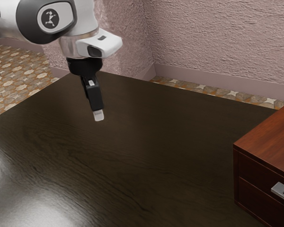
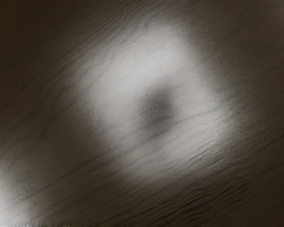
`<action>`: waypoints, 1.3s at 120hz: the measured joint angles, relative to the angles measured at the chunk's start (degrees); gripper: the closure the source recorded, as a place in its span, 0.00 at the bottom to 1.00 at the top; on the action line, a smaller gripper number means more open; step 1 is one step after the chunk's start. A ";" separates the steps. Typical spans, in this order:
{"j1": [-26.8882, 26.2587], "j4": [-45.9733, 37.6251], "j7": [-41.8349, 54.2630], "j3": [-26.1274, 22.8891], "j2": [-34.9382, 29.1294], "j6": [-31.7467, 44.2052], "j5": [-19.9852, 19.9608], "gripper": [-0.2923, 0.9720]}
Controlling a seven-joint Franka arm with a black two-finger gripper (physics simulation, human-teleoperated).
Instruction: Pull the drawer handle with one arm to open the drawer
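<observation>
One arm only is at work here, and its gripper (image 1: 98, 115) hangs above the dark table (image 1: 156, 142), pointing down and a little tilted. It is seen from the side, so I cannot tell whether it is released or clenched; I see nothing held in it. The wrist view looks straight down on bare wood grain with a pale gleam, so nothing lies under the hand.

The drawer handle (image 1: 281, 191) is well apart from the gripper, far toward the exterior view's right and lower than it. It is a grey metal bar on the front of the drawer (image 1: 260, 172), in a reddish wooden cabinet (image 1: 270, 137). The drawer front seems level with the cabinet face, so I judge it closed.

I think the gripper is kept high so it can cross the table freely. It must then come down and turn sideways to meet the bar.
</observation>
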 joint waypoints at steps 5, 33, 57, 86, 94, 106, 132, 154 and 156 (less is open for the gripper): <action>1.17 0.00 0.68 0.07 -0.01 0.46 -0.01 0.23; 2.80 1.92 3.78 -0.65 -0.01 1.77 -0.18 0.23; -0.70 2.82 5.34 -6.25 -0.91 1.18 -1.05 0.23; -7.72 2.44 11.21 -17.29 -0.37 1.85 1.35 0.23; -11.07 2.39 12.76 -19.16 0.00 2.23 1.43 0.23; -14.45 2.34 14.80 -22.00 1.60 3.23 1.56 0.23; -13.47 2.09 19.90 -22.79 5.14 8.37 1.34 0.23; -17.54 -1.36 23.87 -22.91 5.44 13.60 2.54 0.24; -17.68 -2.14 24.17 -22.92 5.43 14.45 2.87 0.24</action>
